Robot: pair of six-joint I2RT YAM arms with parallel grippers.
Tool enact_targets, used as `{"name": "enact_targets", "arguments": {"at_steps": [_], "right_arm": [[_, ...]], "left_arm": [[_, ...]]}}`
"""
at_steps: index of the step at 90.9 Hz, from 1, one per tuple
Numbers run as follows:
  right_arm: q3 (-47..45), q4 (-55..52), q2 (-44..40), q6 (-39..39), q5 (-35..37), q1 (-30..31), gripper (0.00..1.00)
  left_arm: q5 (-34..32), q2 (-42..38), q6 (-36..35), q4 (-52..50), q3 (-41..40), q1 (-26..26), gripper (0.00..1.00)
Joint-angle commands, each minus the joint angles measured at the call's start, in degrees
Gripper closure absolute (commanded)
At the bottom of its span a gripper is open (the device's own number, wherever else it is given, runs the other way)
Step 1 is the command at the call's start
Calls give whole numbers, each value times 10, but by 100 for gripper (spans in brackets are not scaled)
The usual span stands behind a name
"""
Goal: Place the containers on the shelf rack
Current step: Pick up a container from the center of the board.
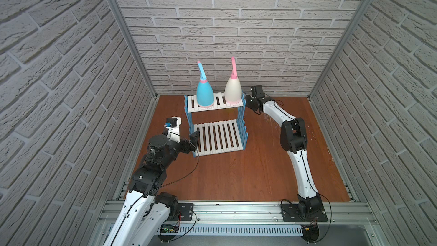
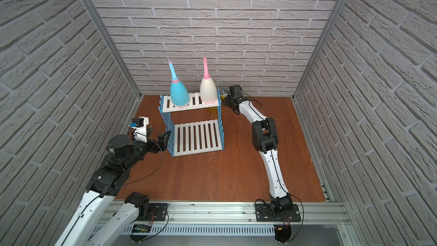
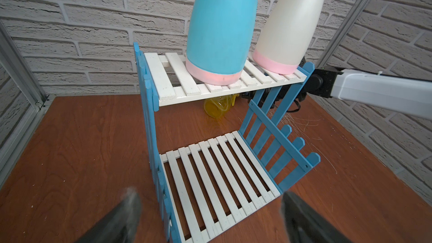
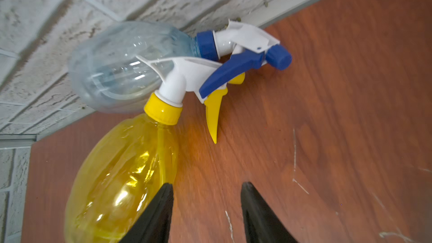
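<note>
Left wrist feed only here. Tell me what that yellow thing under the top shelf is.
Observer: A yellow spray bottle, lying on its side on the table behind the shelf rack.
Operator: Report anything else back there.
Observer: A clear colourless spray bottle lies against the back wall, its trigger crossing the yellow one's spray head.
Operator: Give me the right gripper.
Observer: The right gripper is open, only bare table between its jaws; one finger sits beside the yellow bottle's body.
</note>
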State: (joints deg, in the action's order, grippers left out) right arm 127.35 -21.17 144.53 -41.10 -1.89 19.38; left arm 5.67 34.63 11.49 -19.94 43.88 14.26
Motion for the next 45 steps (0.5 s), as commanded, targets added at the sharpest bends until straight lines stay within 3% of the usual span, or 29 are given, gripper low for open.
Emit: {"name": "enact_targets", "arguments": {"at_steps": [1,45], "right_arm": [[40,-33,26,3,11,5,49],[198,-59,156,-17,54,11,56]], "left_arm": [[13,1,-7,41,-10,0,2],[21,11,-8,51,-15,-1,2]]}}
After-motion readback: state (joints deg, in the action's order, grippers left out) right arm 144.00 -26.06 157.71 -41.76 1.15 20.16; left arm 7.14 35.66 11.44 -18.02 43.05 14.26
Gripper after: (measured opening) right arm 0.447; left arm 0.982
